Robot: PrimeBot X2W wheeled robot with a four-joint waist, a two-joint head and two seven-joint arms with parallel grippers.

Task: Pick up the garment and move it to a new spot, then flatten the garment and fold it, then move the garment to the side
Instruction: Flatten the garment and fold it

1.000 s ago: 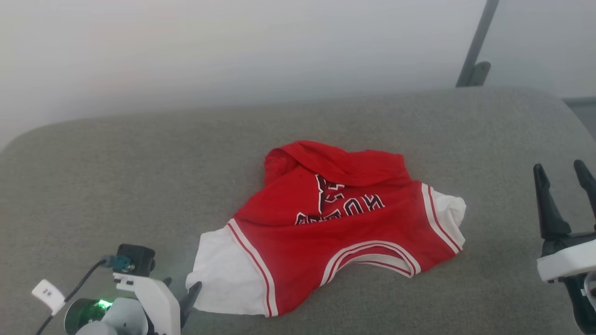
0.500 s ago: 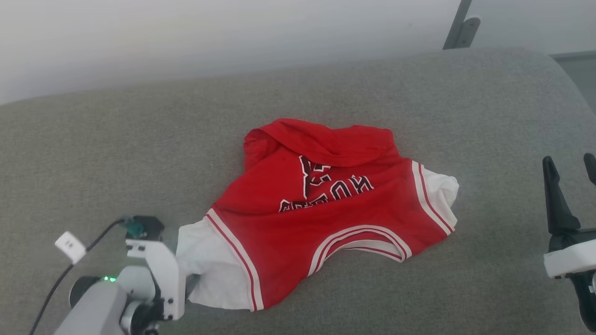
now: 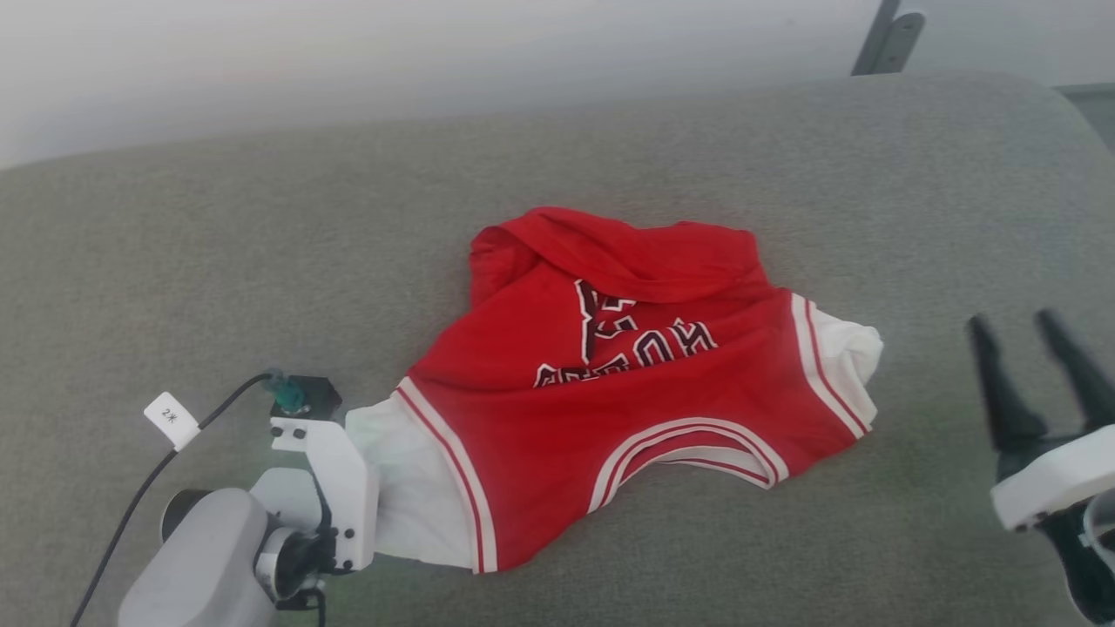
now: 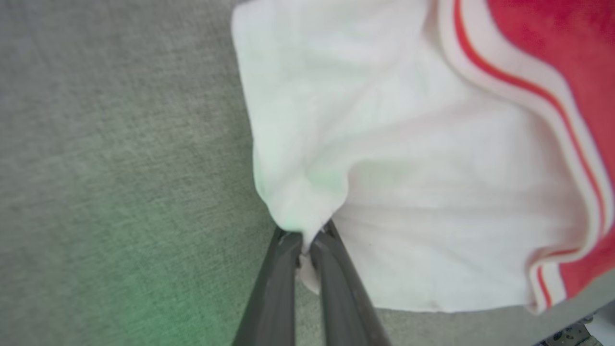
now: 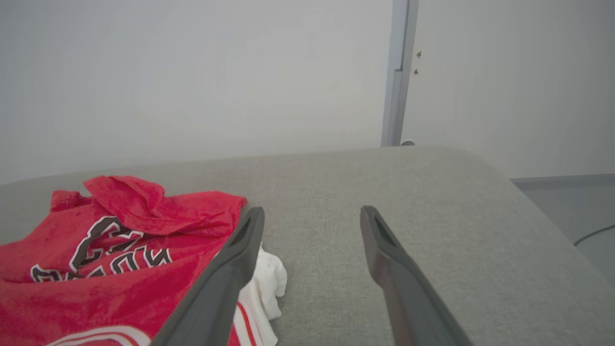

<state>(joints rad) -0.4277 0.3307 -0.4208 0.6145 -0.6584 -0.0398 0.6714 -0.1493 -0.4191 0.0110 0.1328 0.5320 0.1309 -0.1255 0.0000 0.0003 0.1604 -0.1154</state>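
The garment [image 3: 627,409], a red jersey with white sleeves, striped trim and black-and-white lettering, lies crumpled on the grey cushioned surface [image 3: 261,261]. My left gripper [image 4: 305,242] is shut, pinching the outer edge of the near white sleeve [image 3: 409,496], with the cloth bunched between the two dark fingers. In the head view the left wrist [image 3: 327,488] covers that pinch. My right gripper [image 3: 1017,329] hangs open to the right of the garment, apart from it, with nothing between its fingers. The right wrist view has the garment [image 5: 120,269] at the lower left, beside the open right gripper [image 5: 312,211].
The grey cushioned surface curves down at its far edge against a pale wall [image 3: 435,61]. A grey post [image 3: 884,39] stands behind the right corner. Floor with a cable [image 5: 593,233] lies past the right end. A tagged cable [image 3: 170,418] runs off my left wrist.
My left gripper has pushed onto the white sleeve and shut on its edge. The head camera has shifted. The right gripper stays open at the right.
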